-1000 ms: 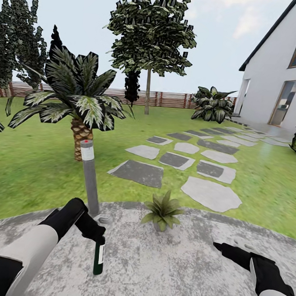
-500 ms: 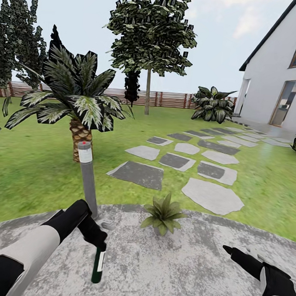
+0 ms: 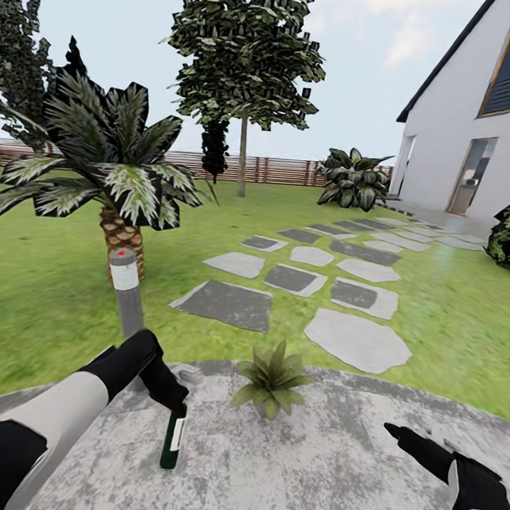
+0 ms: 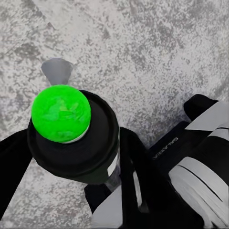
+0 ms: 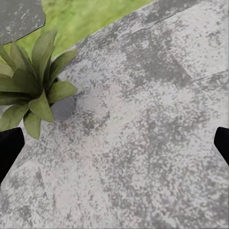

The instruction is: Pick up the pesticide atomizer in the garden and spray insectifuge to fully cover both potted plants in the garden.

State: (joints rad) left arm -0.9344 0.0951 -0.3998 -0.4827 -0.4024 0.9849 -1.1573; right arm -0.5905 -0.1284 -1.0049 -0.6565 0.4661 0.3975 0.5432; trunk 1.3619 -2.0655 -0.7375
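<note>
My left gripper [image 3: 171,404] is shut on the top of the pesticide atomizer [image 3: 171,436], whose dark green body hangs down over the mottled grey patio [image 3: 323,473]. In the left wrist view the atomizer [image 4: 76,148] appears end-on as a dark round body with a bright green cap between the black fingers. One potted plant [image 3: 271,378], a low green rosette, sits at the patio's far edge, right of the bottle and apart from it. The right wrist view looks past the same plant [image 5: 33,90]. My right gripper [image 3: 396,431] hovers open and empty at the lower right. The second potted plant is out of view.
A grey lamp post [image 3: 126,295] stands just behind my left forearm, with a palm tree [image 3: 116,177] beyond it on the lawn. Stepping stones [image 3: 356,338] lead toward the white house [image 3: 476,133]. A slatted fence [image 3: 284,169] closes the back.
The whole view has shifted, so the camera moved. The atomizer stays in my left gripper, having tilted and swung slightly. My right gripper sits a little further right in the picture.
</note>
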